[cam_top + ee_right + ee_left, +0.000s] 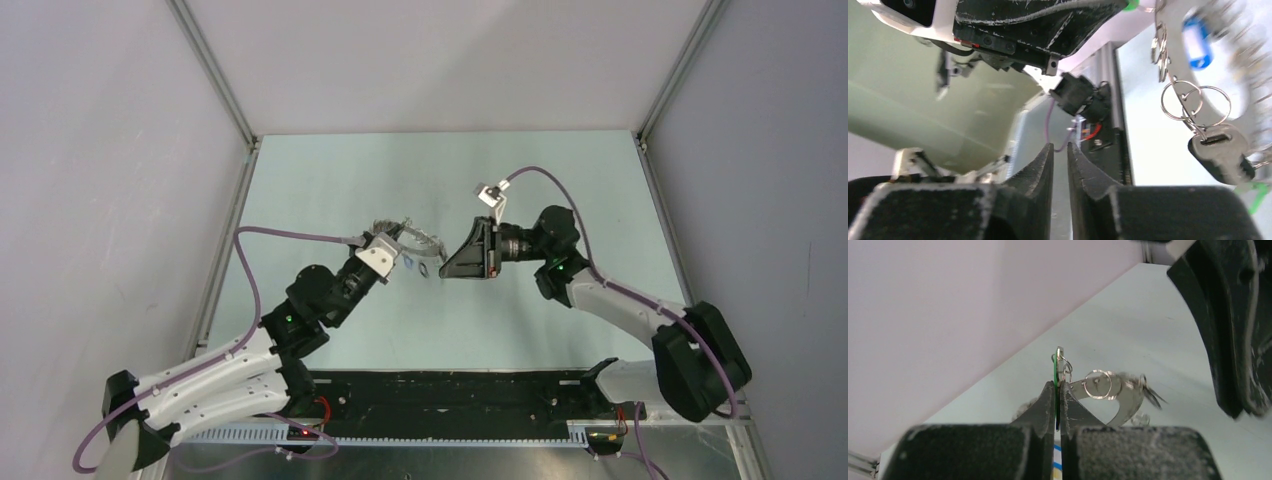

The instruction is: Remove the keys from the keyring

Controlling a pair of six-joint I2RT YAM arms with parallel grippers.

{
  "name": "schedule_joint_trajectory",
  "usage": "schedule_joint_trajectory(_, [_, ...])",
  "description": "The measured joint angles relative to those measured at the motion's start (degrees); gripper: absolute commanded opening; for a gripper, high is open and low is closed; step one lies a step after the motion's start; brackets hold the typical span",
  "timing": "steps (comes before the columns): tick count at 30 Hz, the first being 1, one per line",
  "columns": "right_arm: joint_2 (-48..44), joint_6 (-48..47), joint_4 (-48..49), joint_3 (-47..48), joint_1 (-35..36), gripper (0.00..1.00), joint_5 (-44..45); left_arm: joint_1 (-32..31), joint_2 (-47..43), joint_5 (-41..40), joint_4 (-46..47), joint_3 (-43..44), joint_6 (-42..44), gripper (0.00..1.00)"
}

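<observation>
My left fingers (pixel 1064 400) are pressed flat together on the green tag (pixel 1054 367), which stands edge-on between them. Just beyond the fingertips is the keyring (pixel 1120 402). It appears to be raised off the worktop (pixel 560 180), and its flat band carries several split rings (pixel 1085 384).

My right fingers (pixel 1047 160) stand a narrow slit apart and hold nothing; only background shows through the gap. They sit close beside the keyring. The black-headed key (pixel 1220 157) and the blue tag (pixel 1200 42) dangle off to one side of their line, not between them. In the overhead view the keyring lies between the two arms, near mid-worktop.

Step in hand, as I judge it: the left arm serves as the clamp and the right arm has no grip on anything. No key looks freed.

The next move calls for the following:
- Widen the right fingers.
- Line them up on one key's split ring or on the band, then close.
- Work that ring toward the band's opening. I cannot see where that opening is.

The bunch shows blurred, so I would let it settle before closing.
</observation>
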Motion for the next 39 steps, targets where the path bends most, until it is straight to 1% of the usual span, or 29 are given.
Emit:
schedule_joint_trajectory(1, [-1.22,-1.99,-2.19,0.00,-0.55,0.28,0.72,0.00,-0.22,0.33,0.04,-0.37,0.00,0.00])
schedule_joint_trajectory(3, [-4.24,-7.34,-7.15,0.07,-1.51,0.31,2.80,0.00,-0.46,0.92,0.09,-0.98,0.00,0.00])
schedule_joint_trajectory(6, [-9.18,-17.57,-14.86,0.39,-1.81,0.33,7.34,0.00,-0.90,2.47,0.07,-1.79,-0.02,0.00])
schedule_joint_trajectory(9, [-12.66,-27.15,-19.69,0.61,-1.73,0.34,10.43,0.00,-1.81,5.51,0.11,-2.49,-0.07,0.00])
schedule_joint_trajectory(13, [-14.69,-36.92,-22.60,0.72,-1.66,0.37,12.15,0.00,-2.95,8.57,0.13,-3.10,-0.09,0.00])
schedule_joint_trajectory(16, [-14.95,-41.59,-23.58,0.72,-1.66,0.40,13.44,0.00,-3.32,10.08,0.13,-3.15,-0.09,0.00])
schedule_joint_trajectory(20, [-14.95,-46.34,-23.71,0.72,-1.66,0.42,15.13,0.00,-3.82,11.67,0.26,-3.48,-0.11,0.00])
schedule_joint_trajectory(27, [-14.95,-52.24,-22.21,0.72,-1.22,0.46,14.73,0.00,-4.63,14.75,0.42,-4.11,-0.11,0.00])
schedule_joint_trajectory(28, [-14.95,-52.74,-22.03,0.72,-1.11,0.48,14.51,0.00,-4.76,15.15,0.46,-4.24,-0.11,0.00])
schedule_joint_trajectory(32, [-14.95,-54.71,-21.57,0.72,-0.37,0.50,13.49,0.00,-5.22,16.72,0.50,-4.72,-0.11,0.00])
schedule_joint_trajectory(39, [-13.40,-55.28,-21.11,2.19,2.27,0.49,12.87,0.00,-5.62,19.26,0.52,-4.72,-0.59,0.00])
